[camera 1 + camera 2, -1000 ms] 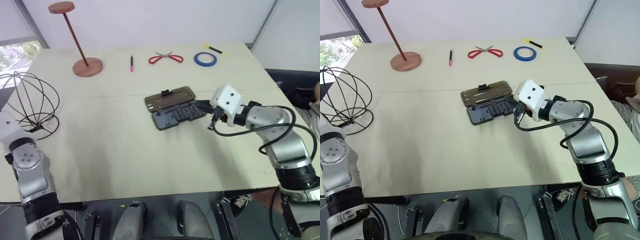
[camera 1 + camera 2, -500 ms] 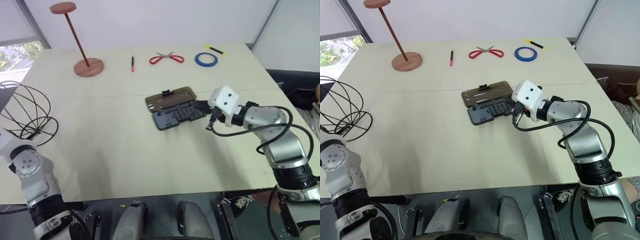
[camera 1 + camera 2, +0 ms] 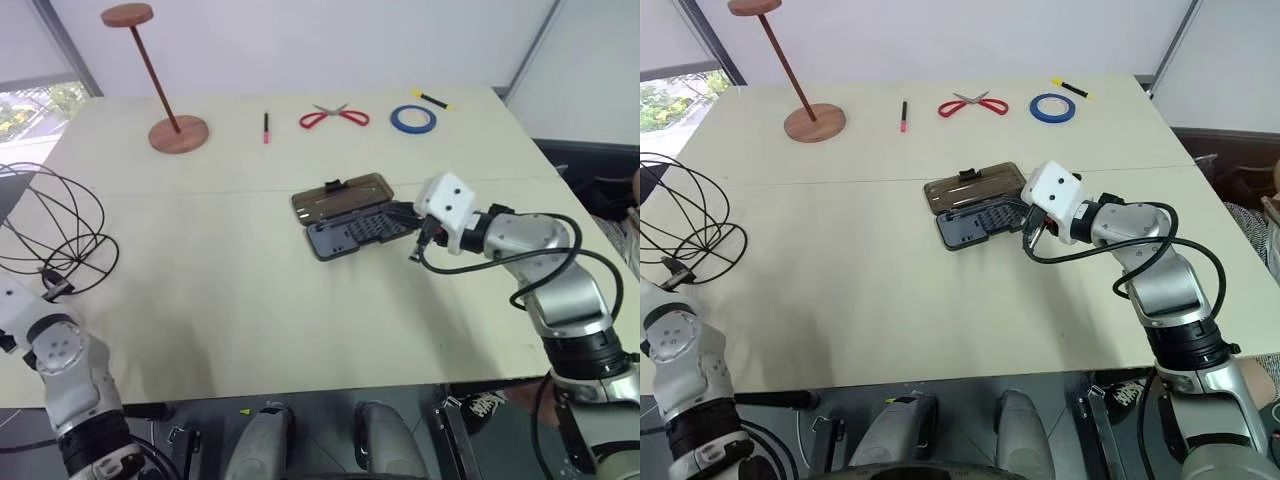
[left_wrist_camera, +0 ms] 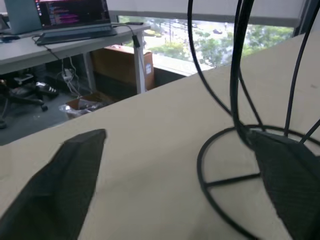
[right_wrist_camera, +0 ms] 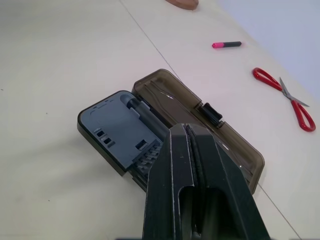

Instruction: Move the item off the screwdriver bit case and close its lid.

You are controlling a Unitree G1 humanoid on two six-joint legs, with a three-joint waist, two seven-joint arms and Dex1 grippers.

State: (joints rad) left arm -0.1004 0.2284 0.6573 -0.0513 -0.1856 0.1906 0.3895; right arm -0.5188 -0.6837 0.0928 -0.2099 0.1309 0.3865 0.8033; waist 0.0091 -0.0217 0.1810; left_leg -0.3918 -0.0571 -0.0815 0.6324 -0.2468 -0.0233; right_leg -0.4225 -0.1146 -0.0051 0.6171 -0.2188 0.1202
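Left eye view, right arm: bent in from the right edge, white wrist block at centre right, right gripper (image 3: 1023,217) reaching level toward the case's right end.
Right pincer: black fingers pressed together, nothing between them; in the right wrist view they hang over the tray's near end, contact cannot be told.
Left arm: grey and white jointed forearm rising from the lower left corner toward the sphere.
Left pincer: left gripper (image 4: 185,200) with its two textured black fingers (image 4: 60,190) standing wide apart; one finger hangs over the sphere's base ring, the other is clear of it.
Wire sphere (image 3: 45,232): thin black hoops around a hollow middle, ring base, standing on the table at the far left edge, well apart from the case.
Screwdriver bit case (image 3: 355,230): flat dark grey plastic tray, rounded corners, rows of small bits, centre of frame.
Lid (image 3: 340,194): translucent smoky-brown plastic, folded back flat above the tray, small black latch tab on its far edge.
Table (image 3: 250,300): pale, smooth and matt.
Writing: none readable on the case.
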